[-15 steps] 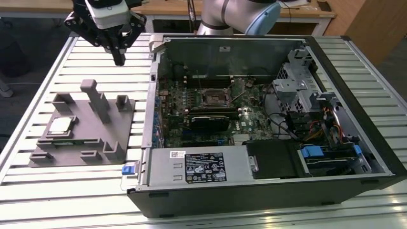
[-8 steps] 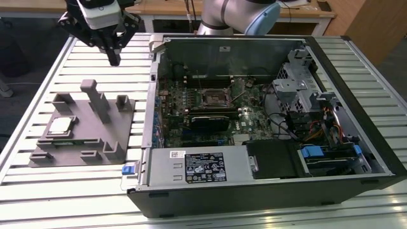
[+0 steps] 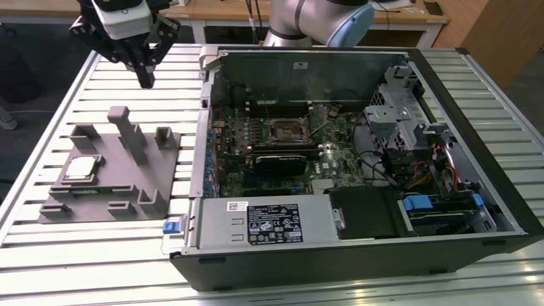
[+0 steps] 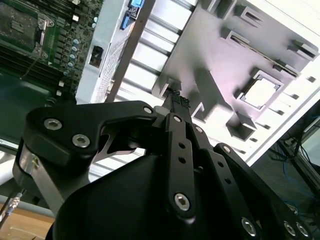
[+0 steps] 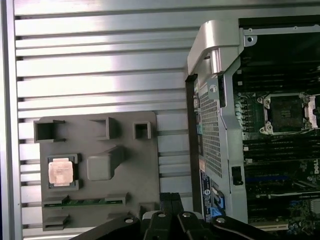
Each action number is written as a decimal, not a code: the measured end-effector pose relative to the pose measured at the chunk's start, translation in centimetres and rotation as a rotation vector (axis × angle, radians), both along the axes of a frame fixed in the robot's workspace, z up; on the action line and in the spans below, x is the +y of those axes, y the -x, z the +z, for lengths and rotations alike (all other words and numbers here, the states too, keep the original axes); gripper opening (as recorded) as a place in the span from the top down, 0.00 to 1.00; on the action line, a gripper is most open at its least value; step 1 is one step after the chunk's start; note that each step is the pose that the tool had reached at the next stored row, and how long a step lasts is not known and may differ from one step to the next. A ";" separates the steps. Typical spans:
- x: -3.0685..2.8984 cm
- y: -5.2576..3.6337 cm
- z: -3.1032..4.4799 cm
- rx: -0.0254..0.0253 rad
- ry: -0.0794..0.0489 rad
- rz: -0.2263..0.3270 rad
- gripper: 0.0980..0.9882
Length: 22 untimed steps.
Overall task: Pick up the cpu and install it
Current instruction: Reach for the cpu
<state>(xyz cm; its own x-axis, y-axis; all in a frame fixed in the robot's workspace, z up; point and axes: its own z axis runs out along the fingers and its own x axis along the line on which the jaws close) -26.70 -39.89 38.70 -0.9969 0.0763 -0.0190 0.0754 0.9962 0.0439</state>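
Observation:
The cpu [image 3: 81, 167] [image 4: 260, 93] [image 5: 61, 171], a small flat square chip with a pale metal top, lies in a square recess of the grey fixture [image 3: 114, 194] [image 5: 125, 175] on the slatted table. My gripper [image 3: 144, 80] [image 4: 175, 97] [image 5: 172, 199] hangs high above the table, beyond the fixture's far edge and apart from the cpu. Its black fingers are pressed together, shut on nothing. The black socket frame [image 3: 285, 132] [image 5: 287, 114] [image 4: 17, 25] sits on the motherboard inside the open computer case.
The open computer case [image 3: 476, 95] lies on its side at the exterior view's right, with drive cages, cables and a power supply [image 3: 264, 223] inside. Tall grey posts [image 3: 127, 127] rise from the fixture. The slatted metal table [image 3: 76, 268] runs around both.

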 end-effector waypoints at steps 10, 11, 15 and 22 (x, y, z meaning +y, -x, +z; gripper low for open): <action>0.00 1.72 -0.06 0.0005 0.000 0.000 0.99; 0.00 1.99 -0.07 0.0005 0.000 0.000 0.99; 0.00 2.99 -0.09 0.0011 0.000 0.000 0.99; 0.00 3.99 -0.15 0.0051 0.000 0.000 0.99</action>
<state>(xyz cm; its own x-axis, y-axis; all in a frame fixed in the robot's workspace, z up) -30.69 -39.89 38.55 -0.9970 0.0762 -0.0139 0.0756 0.9962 0.0436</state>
